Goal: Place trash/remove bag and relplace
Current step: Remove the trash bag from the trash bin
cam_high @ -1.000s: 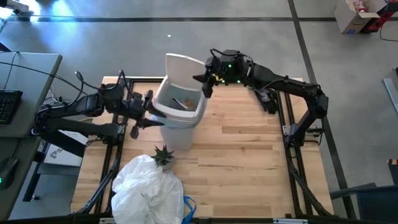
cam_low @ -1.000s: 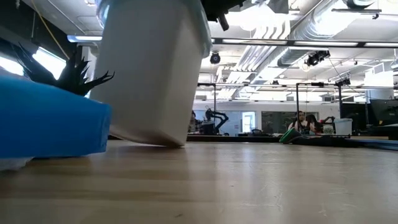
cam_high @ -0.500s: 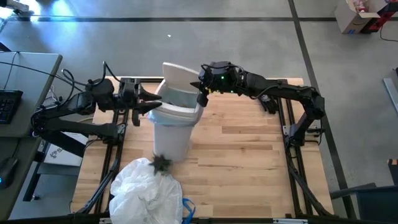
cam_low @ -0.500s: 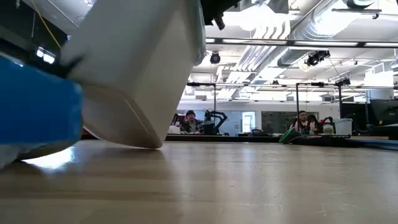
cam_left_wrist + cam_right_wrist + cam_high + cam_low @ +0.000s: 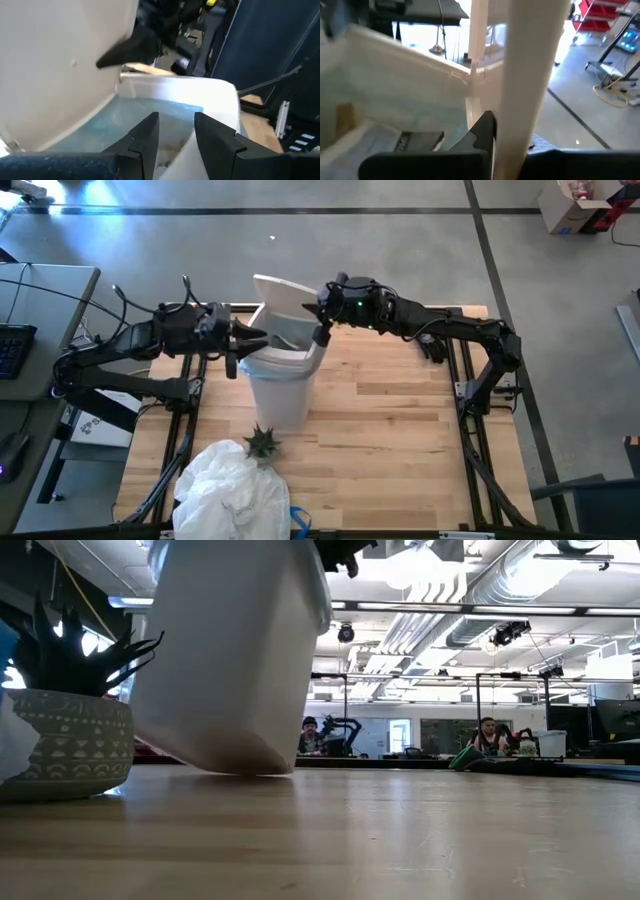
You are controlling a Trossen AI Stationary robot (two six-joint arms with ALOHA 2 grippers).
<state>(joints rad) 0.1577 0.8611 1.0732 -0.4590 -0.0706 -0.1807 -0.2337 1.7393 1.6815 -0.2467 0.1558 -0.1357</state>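
The white bin (image 5: 283, 370) stands tilted near the table's far left, its swing lid (image 5: 280, 295) up. The light-blue bag (image 5: 117, 120) lines its inside. Brown paper trash (image 5: 344, 120) and other scraps lie in it. My left gripper (image 5: 245, 345) is part open at the bin's left rim, and my right gripper (image 5: 322, 332) is shut on its right rim. In the low view the bin (image 5: 235, 650) leans, its base raised on the left side of the picture. Whether the low edge touches the table, I cannot tell. My left gripper (image 5: 175, 120) is at the bin's left rim (image 5: 182, 142), one finger inside over the blue liner and one outside, coming level from the table's left. My right gripper holds the bin's right rim wall (image 5: 520, 100) from the right. One finger (image 5: 482, 130) is inside the bin; the wall hides the other. The bin is tilted in my right gripper's hold.
A small green spiky plant (image 5: 262, 443) in a patterned pot (image 5: 60, 745) stands just near the bin's base. A big heap of white plastic (image 5: 228, 490) lies at the near left edge. Bare wood spreads over the table's right half (image 5: 400, 440).
My left gripper has moved toward the far side. The bin tipped, its base swinging toward the near edge. In the low view the blue item that stood in front of the plant has gone, and the pot now shows.
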